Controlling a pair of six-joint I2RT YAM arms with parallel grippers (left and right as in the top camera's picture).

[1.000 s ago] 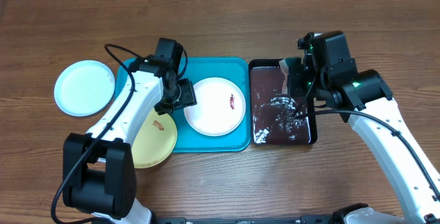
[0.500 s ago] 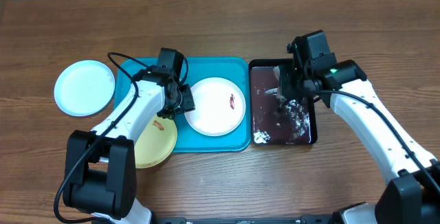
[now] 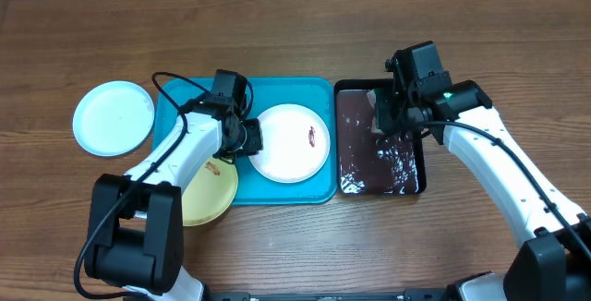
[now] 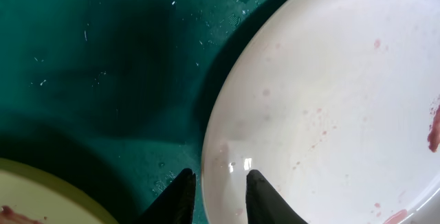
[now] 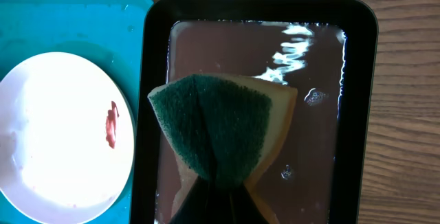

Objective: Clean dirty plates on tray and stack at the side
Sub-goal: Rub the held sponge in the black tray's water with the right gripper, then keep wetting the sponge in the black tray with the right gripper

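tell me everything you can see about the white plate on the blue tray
The white plate is round, shallow, plastic-looking, lying flat on the right half of the turquoise tray. A red-brown smear marks its right side, faint pink specks elsewhere. The left gripper straddles its left rim, one finger over the plate, one outside; whether it pinches is unclear.

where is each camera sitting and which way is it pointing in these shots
overhead: above the wooden table, looking straight down at the turquoise rectangular plastic tray and glossy black tray; left arm and right arm show.
left wrist: on the left arm, facing down at the round white plastic plate; the left hand straddles its rim.
right wrist: on the right arm, looking down over the glossy black tray; the right hand pinches a green-and-yellow sponge.
shared: that plate's red smear shows in all three.
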